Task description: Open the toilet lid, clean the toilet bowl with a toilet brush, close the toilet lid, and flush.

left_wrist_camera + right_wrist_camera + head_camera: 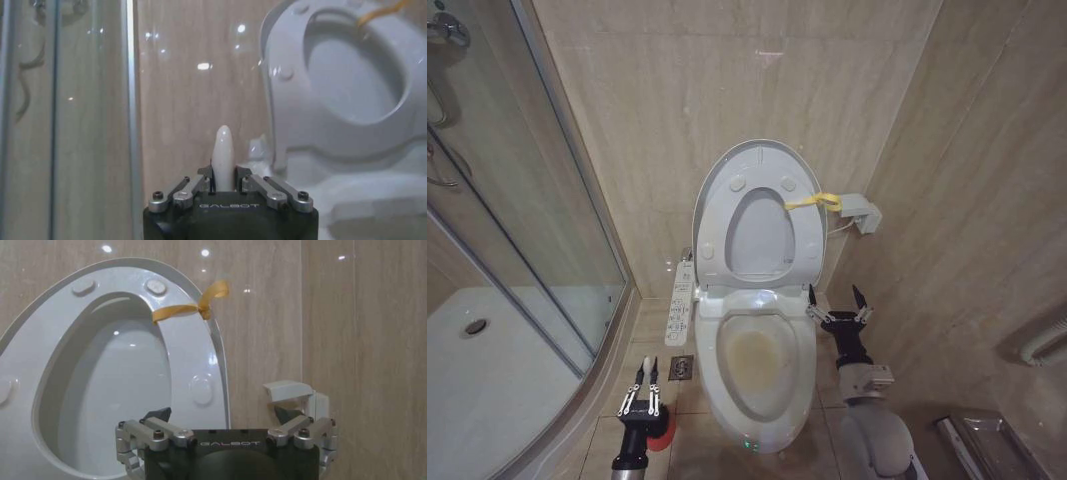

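With the toilet lid (759, 165) already up against the wall tile, seat raised with it and the yellow strap (813, 202) hanging off its right edge, the step in hand reads as getting the toilet brush back into its holder.

Left gripper (641, 396) sits low by the floor, left of the toilet bowl (755, 372), over the red holder (662, 432). Left wrist view shows its fingers clenched on the white brush handle (222, 157), tip pointing up past the jaws. Bristle head not visible, presumably going back in the cup.

Right gripper (838, 305) is released, fingers spread, parked just right of the bowl rim below the strap. Holding nothing.

Bowl has a yellowish-brown stain on the basin floor (754, 352).

To do it well, my take:
- lower straight down until the head is in the cup, then let go
- grip is near the handle end, so expect flex; keep downward pressure light
- stay over the holder, clear of the side control panel (680, 302)
- keep the right arm where it is, out of the way
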You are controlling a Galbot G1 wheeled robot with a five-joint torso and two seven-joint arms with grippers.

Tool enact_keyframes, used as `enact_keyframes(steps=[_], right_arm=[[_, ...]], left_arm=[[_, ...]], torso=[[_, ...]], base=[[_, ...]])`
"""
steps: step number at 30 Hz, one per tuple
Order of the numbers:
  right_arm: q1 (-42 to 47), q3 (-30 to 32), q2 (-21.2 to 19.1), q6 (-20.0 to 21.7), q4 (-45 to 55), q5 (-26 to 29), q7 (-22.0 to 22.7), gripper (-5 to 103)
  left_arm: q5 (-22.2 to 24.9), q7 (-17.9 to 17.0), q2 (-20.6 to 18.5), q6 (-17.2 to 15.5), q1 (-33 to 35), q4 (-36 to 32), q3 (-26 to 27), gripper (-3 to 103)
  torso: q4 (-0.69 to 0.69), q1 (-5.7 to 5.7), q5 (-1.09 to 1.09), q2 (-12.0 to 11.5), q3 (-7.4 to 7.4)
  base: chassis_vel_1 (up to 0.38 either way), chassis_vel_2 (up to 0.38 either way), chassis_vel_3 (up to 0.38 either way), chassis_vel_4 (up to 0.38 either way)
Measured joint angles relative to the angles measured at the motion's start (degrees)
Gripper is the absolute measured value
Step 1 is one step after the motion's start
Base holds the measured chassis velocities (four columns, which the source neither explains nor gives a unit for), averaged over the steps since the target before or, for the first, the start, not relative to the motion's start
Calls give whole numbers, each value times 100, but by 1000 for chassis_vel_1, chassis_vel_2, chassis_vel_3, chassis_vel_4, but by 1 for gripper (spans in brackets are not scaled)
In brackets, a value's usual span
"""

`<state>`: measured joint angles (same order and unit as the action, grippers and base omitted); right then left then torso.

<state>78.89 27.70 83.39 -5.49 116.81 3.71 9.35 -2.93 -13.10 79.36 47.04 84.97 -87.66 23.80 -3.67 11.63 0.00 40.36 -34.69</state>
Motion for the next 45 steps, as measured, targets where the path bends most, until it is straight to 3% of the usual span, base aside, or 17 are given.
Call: enact_keyframes(steps=[10,45], right_arm=[[0,0,0,0,0,0,0,100],[0,0,0,0,0,0,0,100]], left_arm=[[222,-84,-90,-4,-556,940,24,21],[595,421,-159,-7,-2147,3304,-527,21]], torso=[[0,0,0,0,0],[0,0,1,0,0]], base=[[0,0,0,0],[0,0,0,0]])
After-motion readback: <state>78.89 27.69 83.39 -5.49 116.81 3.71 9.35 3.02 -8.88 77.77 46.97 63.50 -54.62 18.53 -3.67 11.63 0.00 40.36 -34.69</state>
